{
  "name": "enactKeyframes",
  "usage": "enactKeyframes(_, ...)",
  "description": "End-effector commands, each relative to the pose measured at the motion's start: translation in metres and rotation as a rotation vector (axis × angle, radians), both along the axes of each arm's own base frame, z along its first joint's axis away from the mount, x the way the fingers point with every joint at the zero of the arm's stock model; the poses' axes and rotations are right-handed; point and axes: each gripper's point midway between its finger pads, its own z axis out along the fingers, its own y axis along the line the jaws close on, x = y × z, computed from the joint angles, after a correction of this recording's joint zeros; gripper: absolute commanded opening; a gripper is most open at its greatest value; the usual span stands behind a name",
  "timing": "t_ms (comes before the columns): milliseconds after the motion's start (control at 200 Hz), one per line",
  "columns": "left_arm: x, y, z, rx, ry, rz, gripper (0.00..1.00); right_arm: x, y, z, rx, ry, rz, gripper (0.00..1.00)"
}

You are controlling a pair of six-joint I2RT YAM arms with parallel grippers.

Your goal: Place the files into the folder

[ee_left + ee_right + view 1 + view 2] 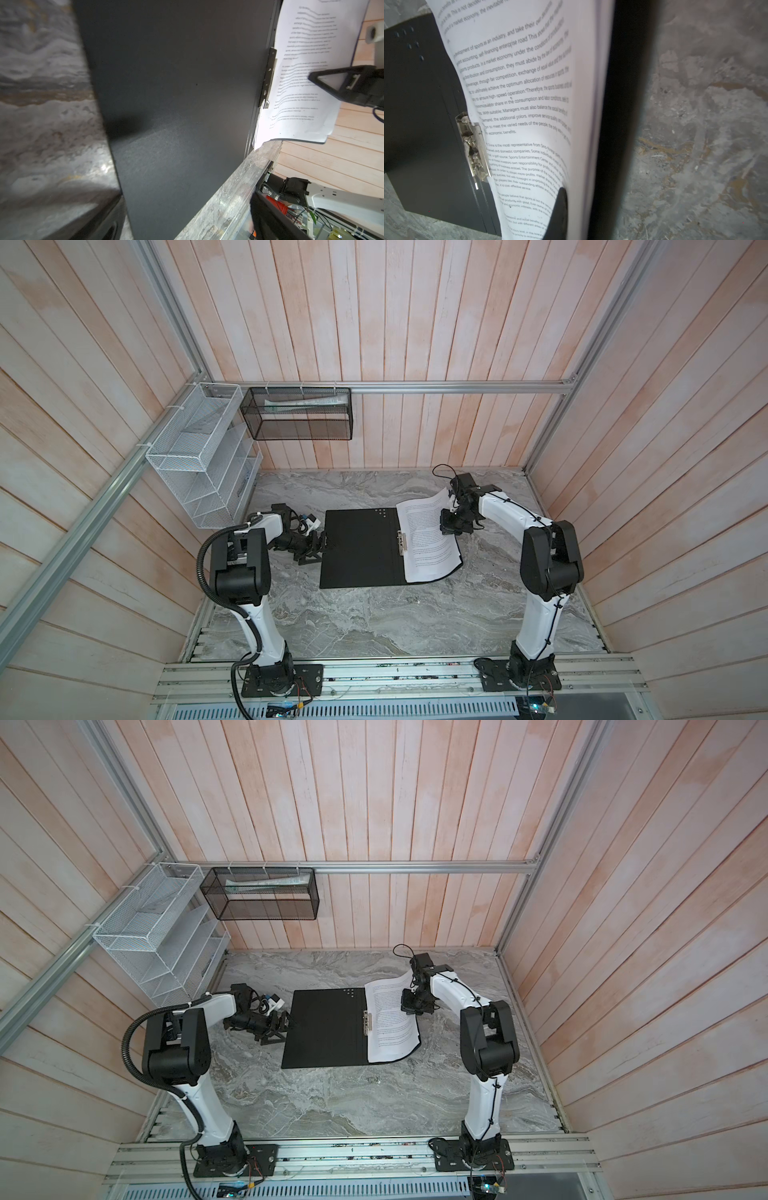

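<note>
Files (426, 539): loose white printed sheets on the right half of the open folder (357, 547). Inner edge is down by the fold, outer long edge raised and curled.
Folder: open at mid-bench (374, 626), black inside up, left cover flat. A black strip stands behind the raised sheets; whether it is the right cover lifting, cannot tell.
Spine clip (401, 542): metal, at the fold, sheets' inner edge just beside it. Tucked under or not, cannot tell.
Readable print: right wrist view gives "market economy", "high-speed operation", "Managers must also balance", "Sports Entertainment Center". Top views show only grey lines.
Right hand (446, 524): closed, pinching the sheets' raised outer edge, with one finger (560, 207) on the printed face.
Left hand (323, 540): jaws wide at the folder's left edge, gripping nothing. Contact cannot be told.
Left wrist view only: the right hand's triangular finger (312, 77) seen side-on over the text.
Top views only: white wire rack (195, 456) on the left wall and black mesh basket (297, 412) on the back wall with papers inside, both well apart from the folder.
Open room: bare marble in front of the folder toward the arm bases, and behind it. There is a narrower strip to its right.
</note>
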Motion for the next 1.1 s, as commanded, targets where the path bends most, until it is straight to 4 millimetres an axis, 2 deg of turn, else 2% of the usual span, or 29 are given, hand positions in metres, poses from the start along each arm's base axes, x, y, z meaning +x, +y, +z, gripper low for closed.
enactKeyframes(0, 0.000, -0.045, 0.052, -0.319, -0.055, -0.077, 0.94, -0.026, -0.018, -0.052, -0.109, 0.118, -0.006, 0.00)
enactKeyframes(70, -0.001, -0.052, 0.070, -0.409, -0.077, -0.096, 0.94, -0.026, -0.020, -0.059, -0.086, 0.121, -0.017, 0.00)
enactKeyframes(175, -0.002, -0.056, 0.086, -0.474, -0.095, -0.115, 0.94, -0.026, -0.021, -0.068, -0.015, 0.124, -0.034, 0.00)
enactKeyframes(405, 0.003, -0.058, 0.093, -0.483, -0.102, -0.128, 0.94, -0.030, -0.023, -0.086, 0.156, 0.137, -0.082, 0.00)
enactKeyframes(505, 0.007, -0.044, 0.083, -0.340, -0.107, -0.095, 0.94, -0.028, -0.027, -0.085, 0.240, 0.132, -0.112, 0.00)
enactKeyframes(630, 0.008, -0.019, 0.061, -0.077, -0.151, -0.043, 0.95, -0.025, -0.039, -0.086, 0.291, 0.138, -0.148, 0.00)
enactKeyframes(680, 0.007, -0.008, 0.049, 0.030, -0.136, -0.015, 0.95, -0.026, -0.037, -0.085, 0.363, 0.151, -0.160, 0.00)
enactKeyframes(730, 0.002, -0.002, 0.043, 0.070, -0.114, 0.005, 0.95, -0.025, -0.032, -0.079, 0.439, 0.148, -0.165, 0.00)
enactKeyframes(916, -0.021, -0.007, 0.042, -0.018, -0.036, 0.030, 0.96, -0.022, -0.010, -0.042, 0.639, 0.101, -0.128, 0.00)
enactKeyframes(1096, -0.015, 0.016, 0.041, -0.011, -0.055, 0.125, 0.98, -0.018, -0.003, -0.002, 0.789, 0.051, -0.102, 0.00)
